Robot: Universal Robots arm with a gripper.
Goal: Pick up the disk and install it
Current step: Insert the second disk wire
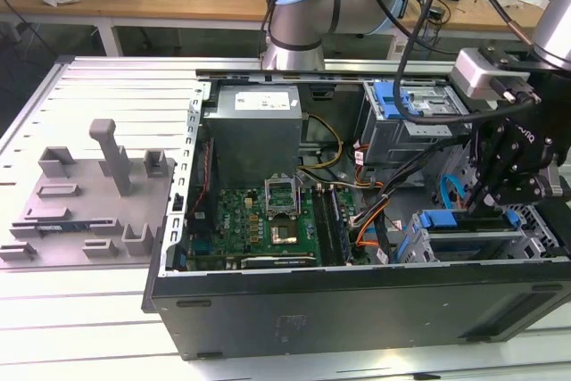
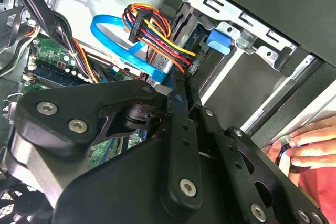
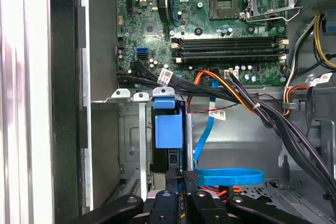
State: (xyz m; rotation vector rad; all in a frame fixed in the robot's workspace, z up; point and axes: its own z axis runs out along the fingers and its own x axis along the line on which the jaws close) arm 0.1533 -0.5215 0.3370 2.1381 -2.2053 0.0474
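The disk, framed by its bright blue carrier, sits edge-on in the drive cage at the near corner of the open computer case, on the exterior view's right. In the first wrist view the carrier's blue tab lies inside the grey cage slot. It is also in the second wrist view. My black gripper reaches down onto the disk's end. Its two fingers stand close together on the carrier's thin edge, so the gripper is shut on the disk.
The case holds a grey power supply box, a green motherboard and bundles of black and orange cables. A blue flat cable loops beside the cage. A person's hand rests by the case edge. A grey fixture stands on the exterior view's left.
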